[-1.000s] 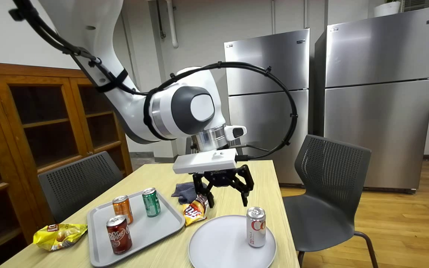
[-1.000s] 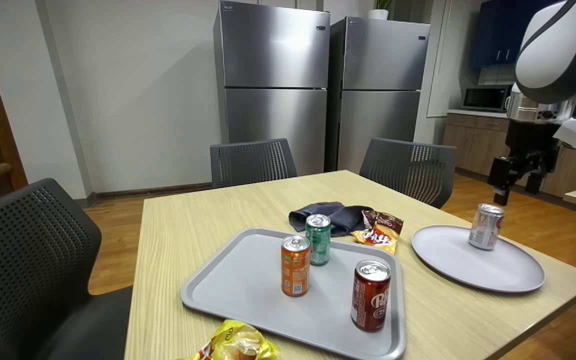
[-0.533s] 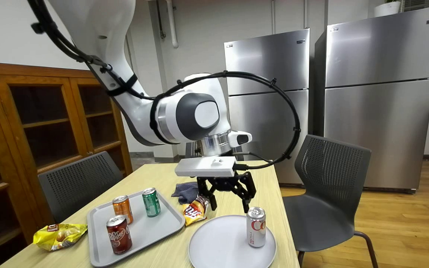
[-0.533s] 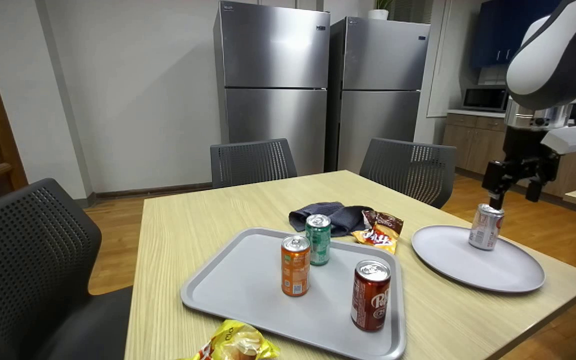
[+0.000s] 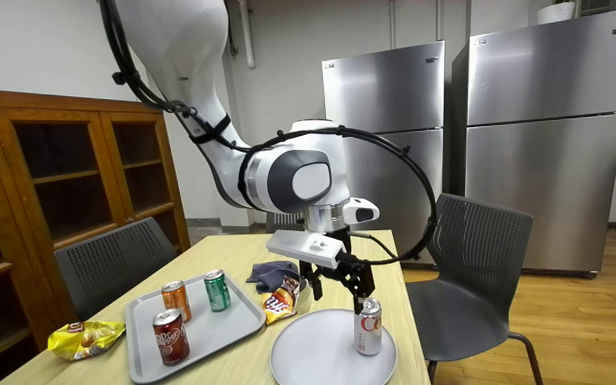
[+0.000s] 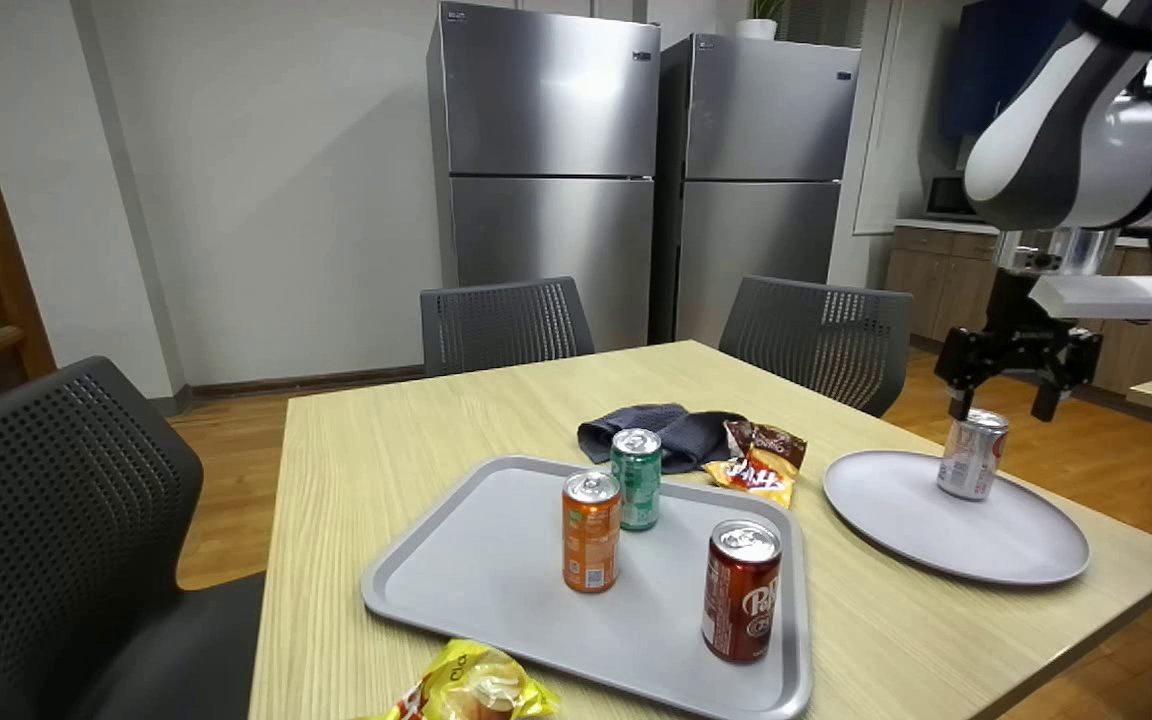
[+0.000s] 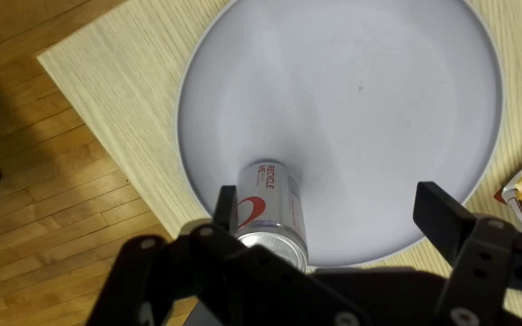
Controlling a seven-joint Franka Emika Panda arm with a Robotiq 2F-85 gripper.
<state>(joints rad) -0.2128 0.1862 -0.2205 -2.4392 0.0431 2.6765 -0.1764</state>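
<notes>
Even, moderate indoor light, seemingly from overhead. Bright glare spot on upper door of tall stainless-steel refrigerator [image 6: 551, 100] in an exterior view; diagonal soft shadow across pale grey wall [image 6: 286, 200] beside it. Glass-fronted brown wooden cabinet [image 5: 107, 123] dark inside. Tall verticals lean near frame edges in both exterior views: wide-angle distortion. Wrist view softer: faint shadow beside silver aluminium can [image 7: 272, 194] on round grey plate [image 7: 369, 113], can top shining; black two-finger gripper [image 7: 326, 199] near-black, foreground parts blurred; brown plank floor [image 7: 48, 194] dimmer, shadowed at left.

A kitchen, shown by two steel refrigerators [image 6: 551, 110], a microwave [image 6: 948, 198] and base cabinets [image 6: 931, 280]
</notes>
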